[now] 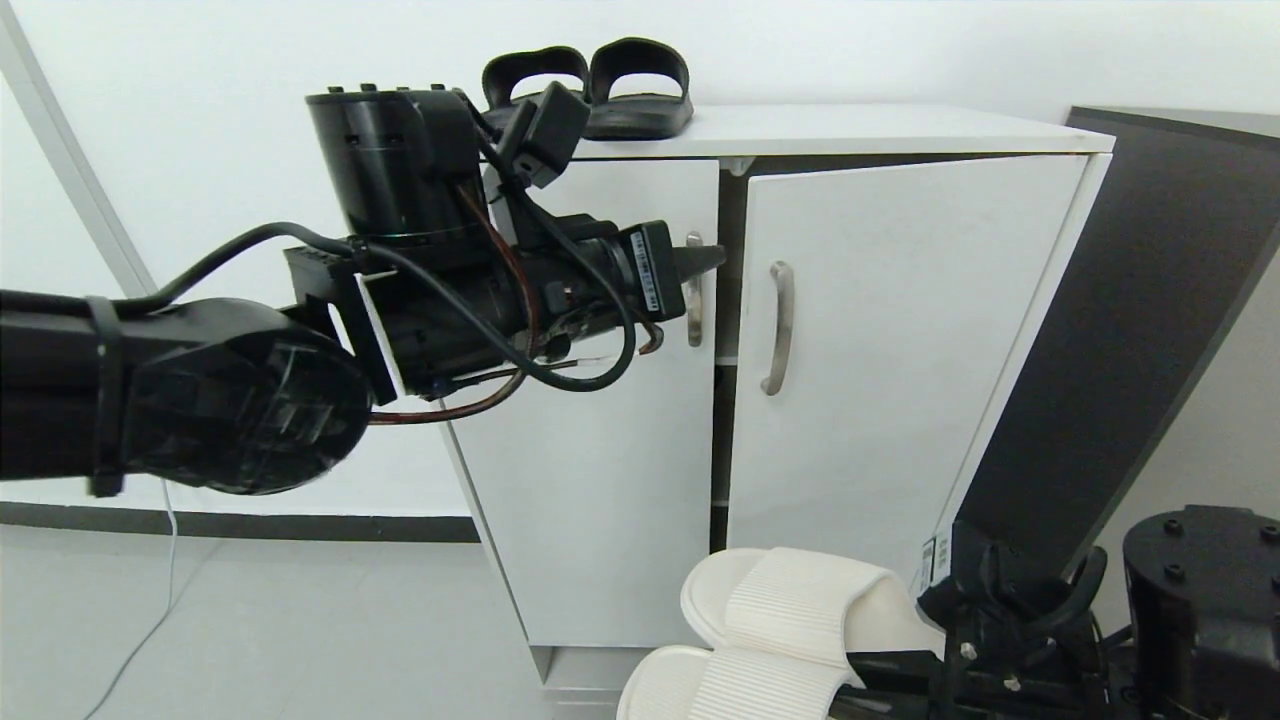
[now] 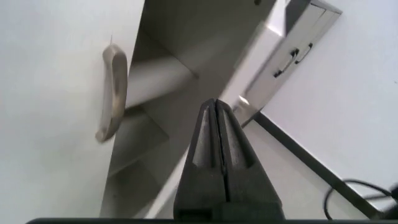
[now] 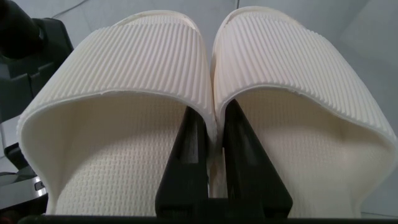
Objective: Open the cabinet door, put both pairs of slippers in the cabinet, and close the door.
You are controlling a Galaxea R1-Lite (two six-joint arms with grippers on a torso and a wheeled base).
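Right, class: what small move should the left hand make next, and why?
Probably swing the right door outward. The shut left hand has its tip at the narrow dark gap between the doors, beside the left door's handle. That gap looks too slim for the white slippers clamped in the right hand.

pincer point(image 2: 216, 109): fingers pressed flat together, tip pointing at the dark gap | cabinet door point(image 2: 43, 130): white, pale handle point(image 2: 112, 93) near the tip, apart from it | gap: shelf point(image 2: 158, 81) inside | far off: white unit point(image 2: 305, 37), two dark handles | floor: dark skirting point(image 2: 311, 165), black cable point(image 2: 357, 186)
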